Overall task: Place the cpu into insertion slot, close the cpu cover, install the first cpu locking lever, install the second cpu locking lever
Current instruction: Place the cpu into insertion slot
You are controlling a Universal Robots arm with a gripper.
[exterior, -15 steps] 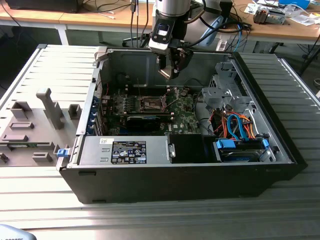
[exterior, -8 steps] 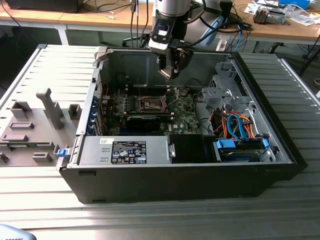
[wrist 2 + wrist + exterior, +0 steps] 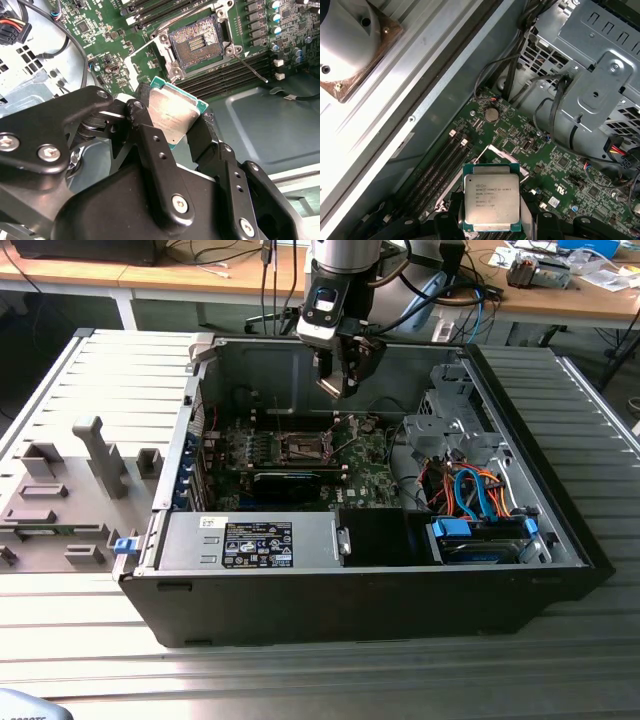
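While the case [image 3: 350, 615] lies open on its side on the bench [image 3: 300, 680], I see the end effector [image 3: 340, 375] hanging in the upper middle of the exterior view. It is above the green motherboard [image 3: 370, 475] and clear of it.

In the second wrist view, two black fingers [image 3: 145, 125] are pinching the cpu [image 3: 175, 117] by opposite edges. I judge this edge grip leaves the chip's underside free, so nothing would sit between it and the socket contacts. In the first wrist view the silvery metal top faces the camera, framed by a thin green border, with the fingertips at either side. The chip touches nothing but the fingers.

The slot [image 3: 197, 45] is a dark square recess with a shiny metal rim. It sits near the centre of the exterior view, lower than the end effector and a little toward that view's left. Its grid of contacts is bare. The cover [image 3: 142, 49] seems to be swung up off the recess, standing along one side of it. A thin wire lever [image 3: 250, 67] angles away from a corner of the rim, unhooked. I take it both are set aside so the chip has an open path.

By my reading, the first step is under way: the cpu is gripped and near the slot, but apart from it and not seated.
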